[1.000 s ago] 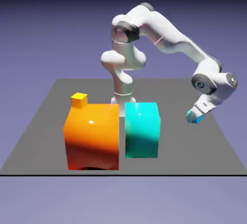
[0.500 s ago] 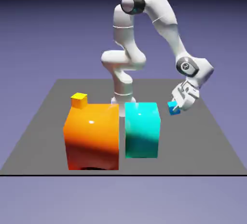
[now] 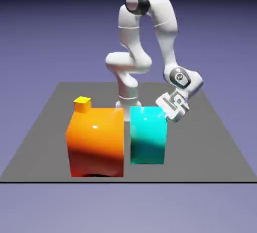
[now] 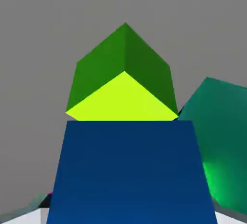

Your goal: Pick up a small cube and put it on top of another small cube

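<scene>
Sides as in the exterior view. Arm (image 3: 168, 39) rises from its base at the far middle of the dark table (image 3: 211, 152), bends over at the top and drops toward the right. Gripper (image 3: 167, 119) is tilted, tips down and to the left, right at the cyan block's upper right edge in the picture. Can't tell from there if it touches the block.

Pincer state: pinching the blue cube (image 4: 130, 170). In the hand view the cube sits big between the two tips, one showing at each bottom corner, and covers most of the lower middle. In the exterior view I can't make the cube out, so its exact height over the table is unclear.

Yellow-orange cube (image 3: 82, 105) shows at the far left top of the big orange block (image 3: 96, 142). Can't tell if it sits on that block or stands behind it. It's well apart from the gripper, over to the left.

Big cyan block (image 3: 147, 136) stands right of the orange one, narrow gap between. Both are on the near half of the table, glossy, upright.

Hand view also has a green block (image 4: 124, 73) past the blue cube, corner toward the camera, one face bright yellow-green. Can't tell if that's the yellow-orange cube under other light. A teal block (image 4: 219, 136) fills the right side of that view, partly cut off by the frame.
</scene>
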